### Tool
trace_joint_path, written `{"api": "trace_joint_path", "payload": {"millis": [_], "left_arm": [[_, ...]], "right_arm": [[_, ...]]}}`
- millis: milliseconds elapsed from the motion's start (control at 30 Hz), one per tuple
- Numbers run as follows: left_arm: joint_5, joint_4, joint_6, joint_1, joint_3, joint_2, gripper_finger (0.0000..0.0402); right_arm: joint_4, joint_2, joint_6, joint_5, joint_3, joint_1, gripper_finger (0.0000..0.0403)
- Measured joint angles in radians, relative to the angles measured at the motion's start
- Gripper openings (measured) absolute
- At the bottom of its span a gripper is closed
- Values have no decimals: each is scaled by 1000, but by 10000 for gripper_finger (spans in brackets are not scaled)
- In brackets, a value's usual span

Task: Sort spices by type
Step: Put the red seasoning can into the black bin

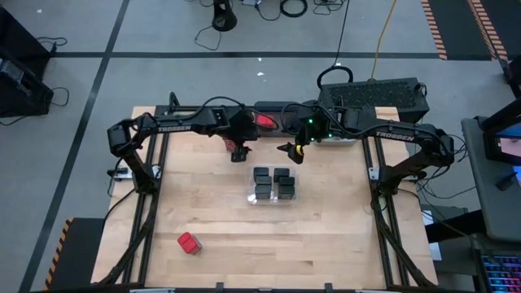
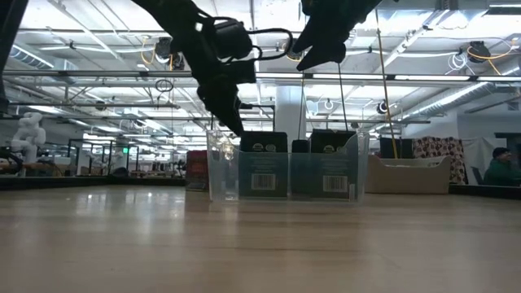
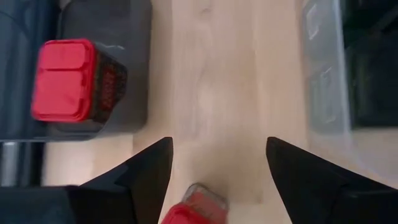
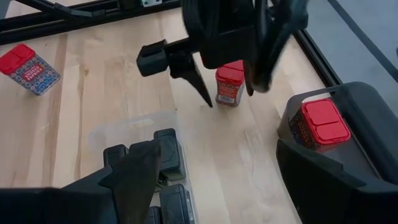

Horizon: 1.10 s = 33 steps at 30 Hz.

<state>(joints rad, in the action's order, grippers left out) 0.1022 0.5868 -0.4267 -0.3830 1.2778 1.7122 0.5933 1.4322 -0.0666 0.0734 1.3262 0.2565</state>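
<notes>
The left gripper (image 4: 227,78) hangs open and empty over an upright red-topped spice (image 4: 231,83), which stands below its fingers, probably not yet touched. At its 3 o'clock in the high view waits the right gripper (image 1: 291,149), also wide open and empty, though the left is nearer. Another red-topped spice (image 4: 321,122) sits in the dark grey bin (image 4: 367,118).

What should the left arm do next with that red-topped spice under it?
Probably lower the left gripper and close: its fingers stand open above the upright red-topped spice, not gripping it. The dark bin alongside already holds one red-topped box.
</notes>
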Motion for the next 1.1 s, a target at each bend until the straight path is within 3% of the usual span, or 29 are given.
{"api": "trace_joint_path", "payload": {"millis": [167,267,433,767,1100], "left_arm": [[15,-24,82,1,0,16,297],[-37,-18,93,1,-2,21,327],[-146,2,-87,26,0,9,358],[-135,168,-232,-11,7,10,361],[-92,174,-339,-89,7,22,361]], "right_arm": [[-14,0,0,0,0,0,302],[-33,0,0,0,0,0,302],[-44,0,-5,0,0,0,302],[-22,0,-19,1,0,0,302],[-21,0,0,1,0,0,302]]}}
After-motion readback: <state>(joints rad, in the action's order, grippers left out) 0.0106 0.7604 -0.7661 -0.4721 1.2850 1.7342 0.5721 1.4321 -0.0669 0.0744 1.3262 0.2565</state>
